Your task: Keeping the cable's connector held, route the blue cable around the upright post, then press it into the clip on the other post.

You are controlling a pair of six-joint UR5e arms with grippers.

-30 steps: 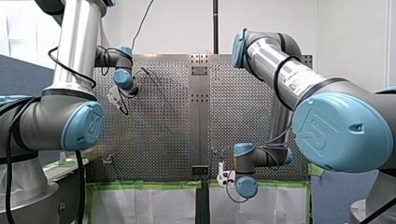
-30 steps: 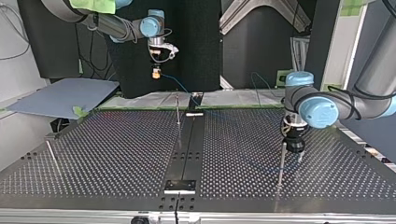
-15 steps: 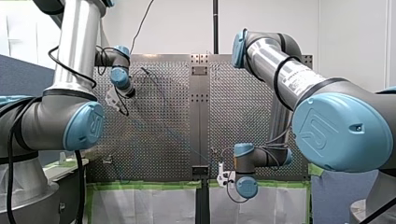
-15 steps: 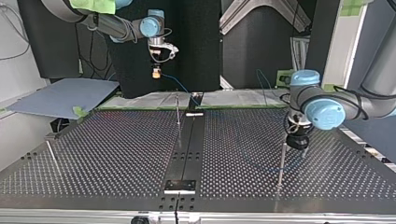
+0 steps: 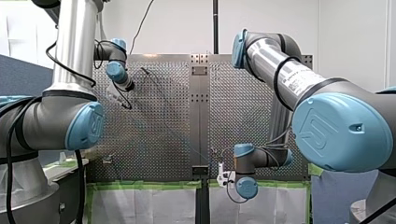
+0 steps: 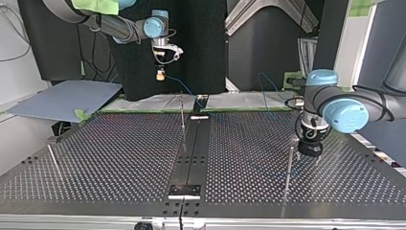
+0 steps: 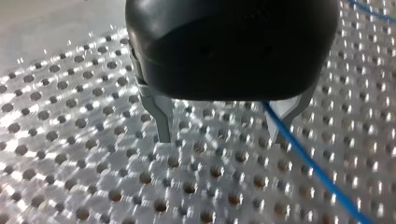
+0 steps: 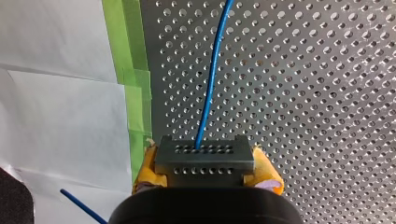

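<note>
Here, my right gripper [image 8: 205, 164] is clamped on the connector [image 8: 204, 151], blue cable [image 8: 212, 70] running ahead. My left gripper [image 7: 224, 135], fingers [image 7: 161, 116] apart, has the cable seemingly against one finger, beside the upright post [image 6: 288, 165]: sweep low around it, tension gentle.

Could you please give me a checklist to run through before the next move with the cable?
1. The connector clamped by my right gripper, between its yellow pads: ok.
2. The blue cable leaves the connector unkinked: ok.
3. Opening of my left gripper: ok, fingers apart.
4. Cable between those fingers: cannot tell; it runs close beside one.
5. Cable routed round the post beside my left gripper: cannot tell; too faint in the top view.
</note>
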